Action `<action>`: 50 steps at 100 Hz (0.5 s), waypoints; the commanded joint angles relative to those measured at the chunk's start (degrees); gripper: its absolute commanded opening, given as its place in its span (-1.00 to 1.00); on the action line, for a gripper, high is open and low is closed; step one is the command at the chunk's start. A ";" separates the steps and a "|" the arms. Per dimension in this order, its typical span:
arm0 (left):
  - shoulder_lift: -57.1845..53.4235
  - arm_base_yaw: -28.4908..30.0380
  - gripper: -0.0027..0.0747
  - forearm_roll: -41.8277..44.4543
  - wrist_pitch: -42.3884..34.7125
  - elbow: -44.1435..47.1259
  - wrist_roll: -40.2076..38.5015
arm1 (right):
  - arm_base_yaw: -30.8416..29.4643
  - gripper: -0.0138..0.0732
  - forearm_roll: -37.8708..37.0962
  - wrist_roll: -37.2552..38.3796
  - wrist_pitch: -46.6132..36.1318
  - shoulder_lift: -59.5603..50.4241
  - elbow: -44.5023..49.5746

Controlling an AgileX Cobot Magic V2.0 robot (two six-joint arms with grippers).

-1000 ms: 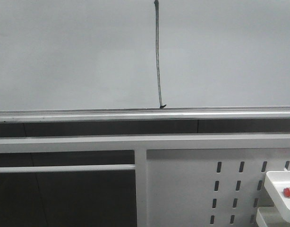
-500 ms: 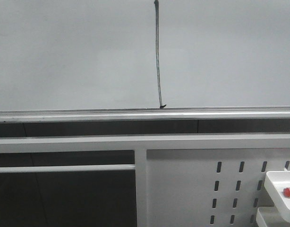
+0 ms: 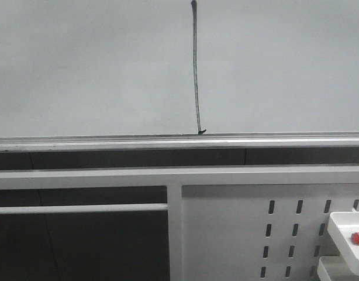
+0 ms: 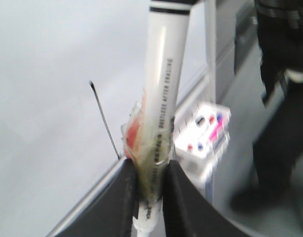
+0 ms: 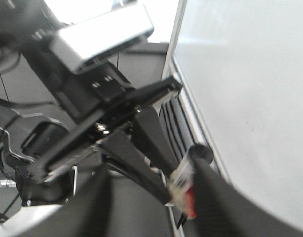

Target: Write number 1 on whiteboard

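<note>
Whiteboard point(image 3: 97, 64) bearing number 1 point(image 3: 196, 70), wrist-only: left end effector point(image 4: 150, 197) clamping marker point(image 4: 164, 98), right's state unclear

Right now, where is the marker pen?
The marker pen is clamped in the left pincer, off the whiteboard, beside the number 1 in the left wrist view.

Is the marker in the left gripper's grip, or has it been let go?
In its grip. The left gripper is shut on the marker, a finger pressing each side.
</note>
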 commanded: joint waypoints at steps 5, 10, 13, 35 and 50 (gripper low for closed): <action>1.39 -0.36 -0.98 -14.69 -8.80 1.37 7.33 | 0.17 -0.85 -1.39 -0.61 -0.85 -6.80 -1.74; 2.37 -0.36 -0.98 -19.29 -9.48 2.45 11.57 | 0.17 -0.81 -2.46 -0.61 0.30 -9.04 -0.65; 3.25 -0.36 -0.98 -22.61 -9.69 2.94 14.19 | 0.17 -0.80 -3.08 -0.61 0.90 -10.36 0.17; 10.71 -0.36 -0.98 -42.29 -10.99 3.43 33.93 | 0.17 -0.80 -10.01 4.67 1.43 -22.36 12.80; 15.75 -0.36 -0.98 -48.27 -12.05 2.56 39.34 | 0.17 -0.80 -21.17 16.14 1.43 -30.50 21.72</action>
